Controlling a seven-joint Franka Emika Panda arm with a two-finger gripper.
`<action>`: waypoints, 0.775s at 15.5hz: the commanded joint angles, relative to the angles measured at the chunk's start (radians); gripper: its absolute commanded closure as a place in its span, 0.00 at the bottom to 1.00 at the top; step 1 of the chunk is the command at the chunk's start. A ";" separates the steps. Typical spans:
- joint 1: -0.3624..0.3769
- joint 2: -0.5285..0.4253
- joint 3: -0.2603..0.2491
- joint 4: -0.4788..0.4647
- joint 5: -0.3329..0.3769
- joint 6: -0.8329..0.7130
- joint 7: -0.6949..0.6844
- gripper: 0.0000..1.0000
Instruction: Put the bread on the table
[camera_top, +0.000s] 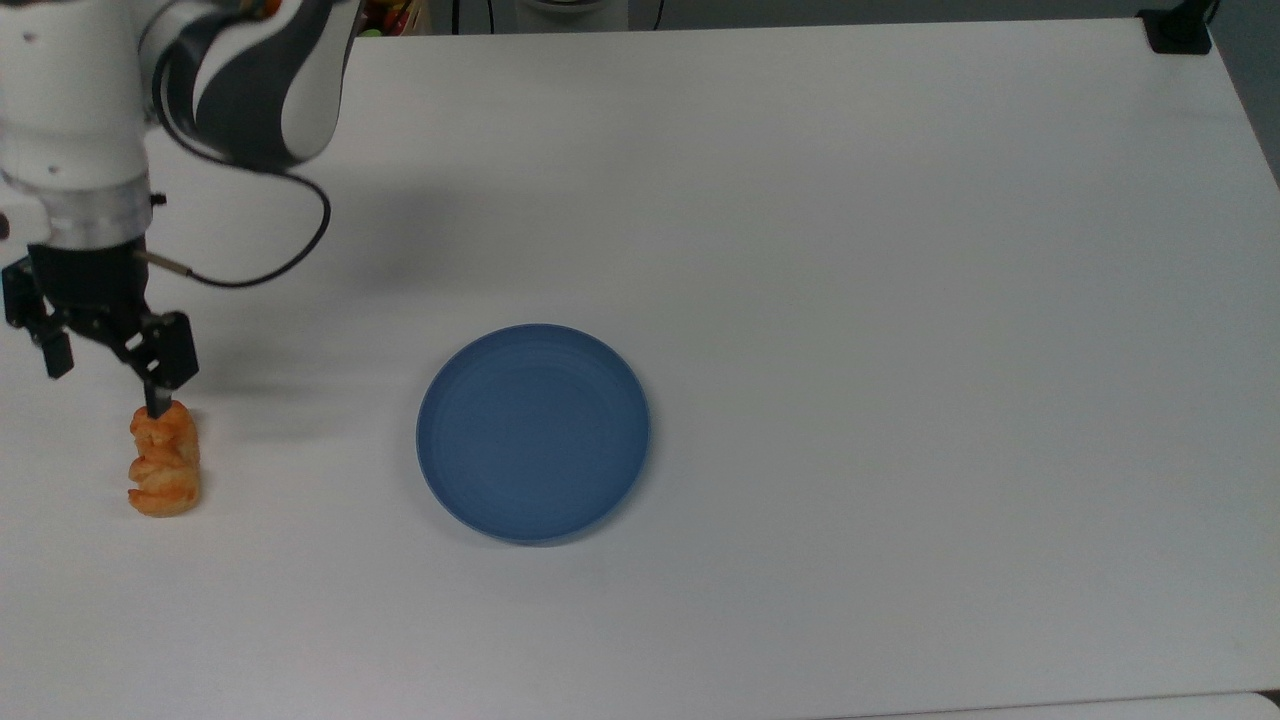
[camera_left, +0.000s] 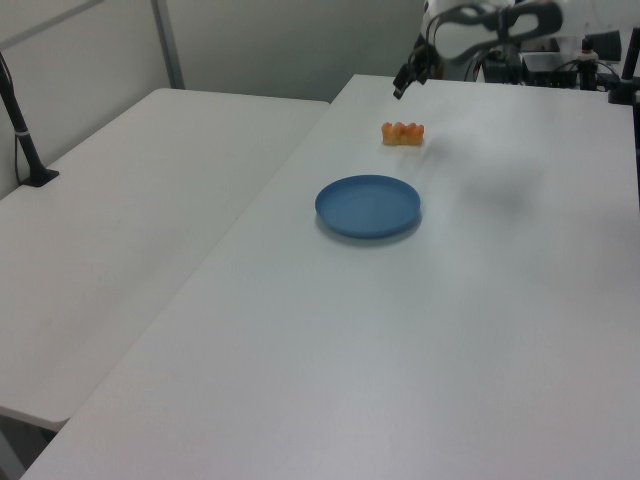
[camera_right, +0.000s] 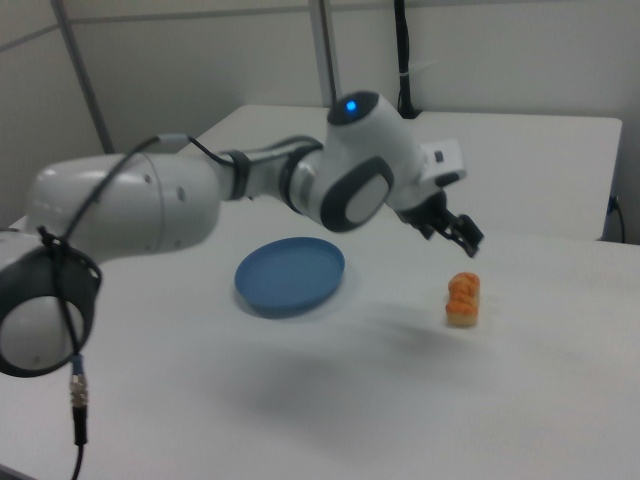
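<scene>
The bread (camera_top: 163, 462), a small golden-orange lumpy loaf, lies on the white table (camera_top: 850, 300) near the top view's left edge, with nothing holding it. It also sits on the table in the left view (camera_left: 402, 133) and the right view (camera_right: 462, 298). My gripper (camera_top: 105, 385) hangs above and just behind the bread, open, with nothing between its fingers. In the left view the gripper (camera_left: 408, 80) is well above the loaf. In the right view the gripper (camera_right: 462, 235) is clear of it.
A round blue plate (camera_top: 533, 433) with nothing on it lies mid-table, to the right of the bread in the top view. A black mount (camera_top: 1180, 30) sits at the table's far right corner. A second white table (camera_left: 130, 200) adjoins on the left view's left.
</scene>
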 joint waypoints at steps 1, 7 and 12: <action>0.006 -0.273 0.076 -0.184 -0.080 -0.226 0.094 0.00; 0.025 -0.518 0.154 -0.294 -0.100 -0.564 0.123 0.00; 0.080 -0.609 0.161 -0.391 -0.153 -0.627 0.189 0.00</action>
